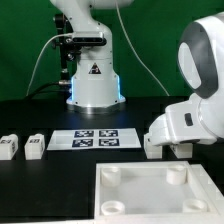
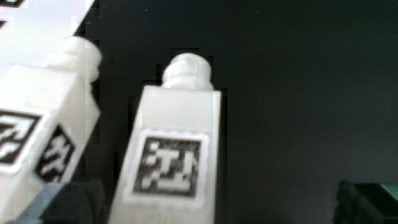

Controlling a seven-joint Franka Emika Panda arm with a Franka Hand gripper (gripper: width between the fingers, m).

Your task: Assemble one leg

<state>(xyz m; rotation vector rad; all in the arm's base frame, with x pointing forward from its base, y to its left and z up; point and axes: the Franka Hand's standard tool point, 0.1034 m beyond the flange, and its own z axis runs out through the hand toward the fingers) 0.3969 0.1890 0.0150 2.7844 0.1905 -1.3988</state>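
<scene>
In the wrist view two white square-section legs lie side by side on the black table. One leg [image 2: 171, 140] has its black-and-white tag facing up and its rounded peg end pointing away from me. The other leg [image 2: 47, 110] lies beside it, partly cut off by the picture edge. My gripper [image 2: 214, 206] is open and empty just above the tagged leg, which lies between the fingers, close to one dark fingertip [image 2: 64, 206]. In the exterior view the gripper [image 1: 170, 148] hangs low at the right, behind the panel, and hides these legs.
The big flat white panel [image 1: 160, 190] with round corner sockets lies at the front right. The marker board [image 1: 95, 138] lies in front of the robot base [image 1: 92, 85]. Two more legs [image 1: 8, 148] [image 1: 35, 147] lie at the exterior view's left.
</scene>
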